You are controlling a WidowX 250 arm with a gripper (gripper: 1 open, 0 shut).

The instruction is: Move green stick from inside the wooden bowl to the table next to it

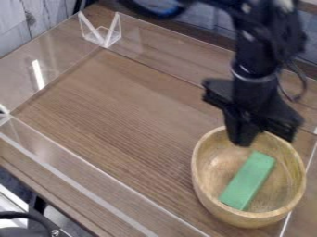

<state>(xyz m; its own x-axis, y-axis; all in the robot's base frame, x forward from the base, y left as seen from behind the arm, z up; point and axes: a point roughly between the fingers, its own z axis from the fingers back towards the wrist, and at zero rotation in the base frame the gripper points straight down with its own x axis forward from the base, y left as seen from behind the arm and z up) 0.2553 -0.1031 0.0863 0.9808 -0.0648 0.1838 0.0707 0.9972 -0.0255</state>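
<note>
The gripper [249, 139] hangs above the wooden bowl [209, 183], fingers nearly together, holding nothing; the green stick [249, 180] lies inside.

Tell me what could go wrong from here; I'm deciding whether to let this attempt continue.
The green stick lies loose in the wooden bowl, with the gripper above it holding nothing, so another grasp could slip off too. The stick leans along the bowl's sloped inside, so a descent may push it aside or tip the bowl.
</note>
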